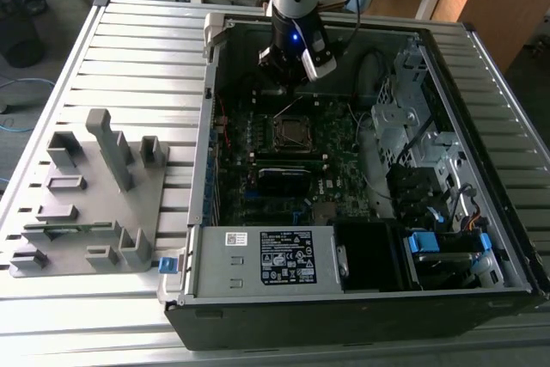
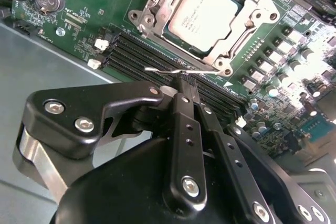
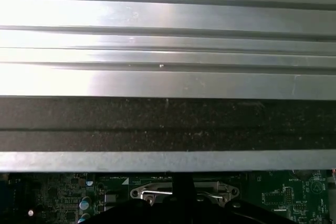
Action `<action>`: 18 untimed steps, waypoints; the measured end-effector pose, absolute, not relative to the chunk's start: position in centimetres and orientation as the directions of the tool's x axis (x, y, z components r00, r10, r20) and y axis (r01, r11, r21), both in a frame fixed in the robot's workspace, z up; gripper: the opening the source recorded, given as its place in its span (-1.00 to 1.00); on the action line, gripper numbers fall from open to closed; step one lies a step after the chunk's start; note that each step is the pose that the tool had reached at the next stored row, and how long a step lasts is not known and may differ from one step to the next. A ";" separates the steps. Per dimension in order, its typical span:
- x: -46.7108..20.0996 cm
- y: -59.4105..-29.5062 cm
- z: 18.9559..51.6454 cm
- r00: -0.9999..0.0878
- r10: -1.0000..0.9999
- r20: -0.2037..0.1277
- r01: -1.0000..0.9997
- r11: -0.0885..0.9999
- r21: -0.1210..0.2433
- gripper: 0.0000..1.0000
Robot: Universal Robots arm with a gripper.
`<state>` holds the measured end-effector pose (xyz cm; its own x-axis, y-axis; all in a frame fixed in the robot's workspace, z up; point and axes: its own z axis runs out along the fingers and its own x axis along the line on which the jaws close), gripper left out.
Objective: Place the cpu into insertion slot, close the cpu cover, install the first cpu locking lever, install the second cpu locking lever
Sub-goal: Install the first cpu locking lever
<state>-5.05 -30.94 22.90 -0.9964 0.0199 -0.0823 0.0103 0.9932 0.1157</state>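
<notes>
Gripper (image 2: 184,83) fingers are pressed together, tips touching the thin locking lever (image 2: 157,70), which runs crosswise to them; can't tell if it's pinched. The cpu (image 2: 202,14) sits just beyond in the socket, and the cpu cover (image 2: 155,14) looks down. The exterior view adds the open case (image 1: 447,100), with the socket mid-frame.

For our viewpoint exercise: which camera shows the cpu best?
Second wrist view: the cpu sits close, silver top plain. The exterior view shows it tiny; the first wrist view catches the cpu cover edge.

Cpu (image 2: 206,13) matt metal; gripper (image 2: 185,85) blk, matt.
</notes>
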 end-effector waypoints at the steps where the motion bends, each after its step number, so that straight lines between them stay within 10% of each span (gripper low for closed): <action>1: -5.0 -30.9 22.8 -0.996 0.020 -0.082 0.010 0.993 0.116 -0.80; 18: -4.7 -30.9 22.6 -0.996 0.021 -0.082 0.010 0.991 0.134 -0.80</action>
<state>-4.74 -30.91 22.60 -0.9964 0.0214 -0.0819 0.0103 0.9909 0.1344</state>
